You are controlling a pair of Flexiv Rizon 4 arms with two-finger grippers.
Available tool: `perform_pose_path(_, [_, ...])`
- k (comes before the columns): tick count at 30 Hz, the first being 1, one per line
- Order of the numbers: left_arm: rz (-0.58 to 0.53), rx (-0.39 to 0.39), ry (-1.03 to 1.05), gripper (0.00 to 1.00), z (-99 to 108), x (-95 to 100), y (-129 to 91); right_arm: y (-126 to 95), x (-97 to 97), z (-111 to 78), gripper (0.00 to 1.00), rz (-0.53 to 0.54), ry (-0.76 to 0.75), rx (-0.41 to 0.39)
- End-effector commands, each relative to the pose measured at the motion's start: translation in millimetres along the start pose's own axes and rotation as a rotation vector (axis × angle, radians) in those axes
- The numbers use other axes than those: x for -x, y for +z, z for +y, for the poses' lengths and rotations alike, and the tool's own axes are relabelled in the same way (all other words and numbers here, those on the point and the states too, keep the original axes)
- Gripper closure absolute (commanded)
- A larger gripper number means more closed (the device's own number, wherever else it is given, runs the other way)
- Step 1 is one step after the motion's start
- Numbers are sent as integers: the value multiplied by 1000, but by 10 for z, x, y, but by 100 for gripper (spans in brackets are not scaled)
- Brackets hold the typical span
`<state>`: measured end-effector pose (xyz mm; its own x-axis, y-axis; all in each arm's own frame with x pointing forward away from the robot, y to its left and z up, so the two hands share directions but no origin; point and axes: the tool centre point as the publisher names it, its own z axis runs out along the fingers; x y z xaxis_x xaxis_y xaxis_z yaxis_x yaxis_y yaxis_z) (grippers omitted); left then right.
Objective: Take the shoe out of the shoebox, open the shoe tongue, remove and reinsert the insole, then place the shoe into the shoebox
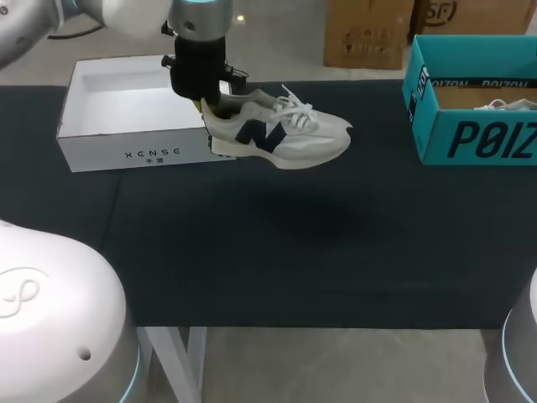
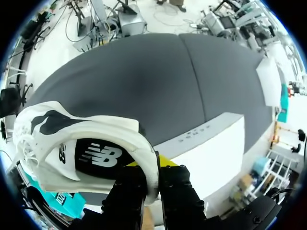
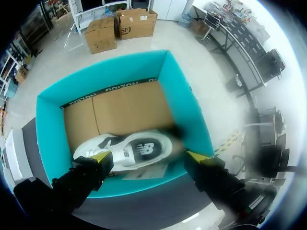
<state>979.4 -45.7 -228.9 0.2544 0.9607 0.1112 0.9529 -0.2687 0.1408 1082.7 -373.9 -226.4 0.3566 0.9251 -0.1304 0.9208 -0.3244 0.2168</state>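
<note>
The left gripper is clamped on the heel collar of the white shoe, one finger inside and one outside. The shoe hangs above the dark worktop with its toe pointing away from the open white shoebox just beside it. Well apart sits a teal shoebox. The right gripper hovers over it, fingers spread wide, above a second shoe lying inside.

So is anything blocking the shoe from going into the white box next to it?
Nothing I can see. The left hand holds the shoe by its heel in the air, right beside the white box. The box is open on top, and the part that shows is bare.
</note>
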Motion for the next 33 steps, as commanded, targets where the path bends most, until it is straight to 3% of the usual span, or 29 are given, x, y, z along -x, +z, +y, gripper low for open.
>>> perform_pose_path(1, [9, 92, 0, 100, -107, 206, 73, -1, -1, 4, 0, 0, 1, 0])
perform_pose_path(7, [-10, 83, 8, 100, -227, 626, 159, -1, -1, 4, 0, 0, 1, 0])
perform_pose_path(21, [-26, -53, -83, 100, -362, 1433, 559, -1, -1, 4, 0, 0, 1, 0])
perform_pose_path(27, [-22, -95, -53, 100, -436, 1687, 735, -1, -1, 4, 0, 0, 1, 0])
perform_pose_path(29, [-36, -100, -16, 100, -476, 1776, 675, -1, -1, 4, 0, 0, 1, 0])
perform_pose_path(33, [-36, -100, -16, 100, -476, 1776, 675, -1, -1, 4, 0, 0, 1, 0])
